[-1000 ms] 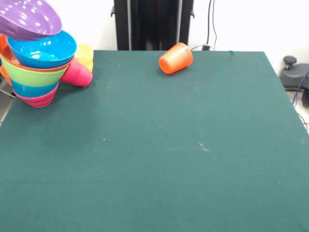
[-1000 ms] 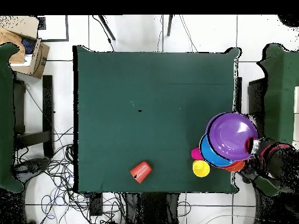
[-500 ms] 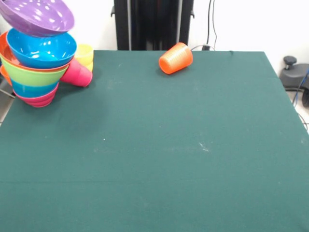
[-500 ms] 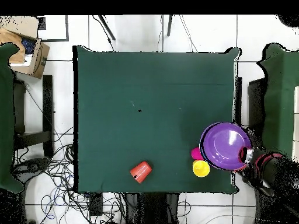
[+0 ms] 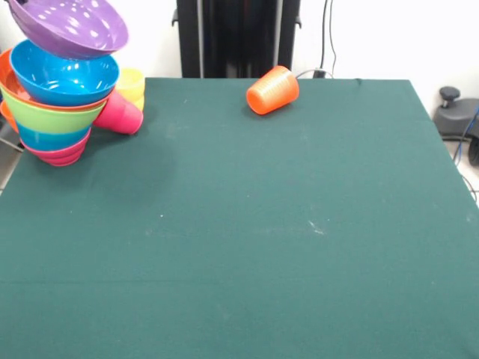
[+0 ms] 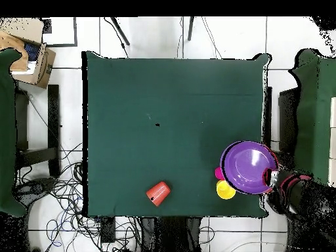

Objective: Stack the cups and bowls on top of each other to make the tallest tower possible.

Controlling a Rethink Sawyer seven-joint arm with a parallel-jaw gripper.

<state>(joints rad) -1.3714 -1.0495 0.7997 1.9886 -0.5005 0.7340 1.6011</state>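
A tower of nested bowls stands at the table's far left corner: blue (image 5: pixel 63 75) on top, then an orange rim (image 5: pixel 6 71), lime green, translucent blue (image 5: pixel 52 138) and magenta (image 5: pixel 56 155) at the bottom. The purple bowl (image 5: pixel 71 26) hangs tilted just above the blue one. In the overhead view the purple bowl (image 6: pixel 246 167) covers the pile, with my gripper (image 6: pixel 270 176) shut on its rim. The red-pink cup (image 5: pixel 120 114) lies on its side against the pile, and the yellow cup (image 5: pixel 131 84) is behind it. The orange cup (image 5: pixel 272 90) lies alone near the far edge.
The pile sits close to the table's corner (image 6: pixel 262 210). A cardboard box (image 6: pixel 26 56) and cables (image 6: pixel 59 190) are on the floor beside the table. A grey chair base (image 5: pixel 453 112) stands off the right edge.
The purple bowl has shifted sideways with the gripper, from past the pile's outer side to over the blue bowl. The cups and the pile have not moved.
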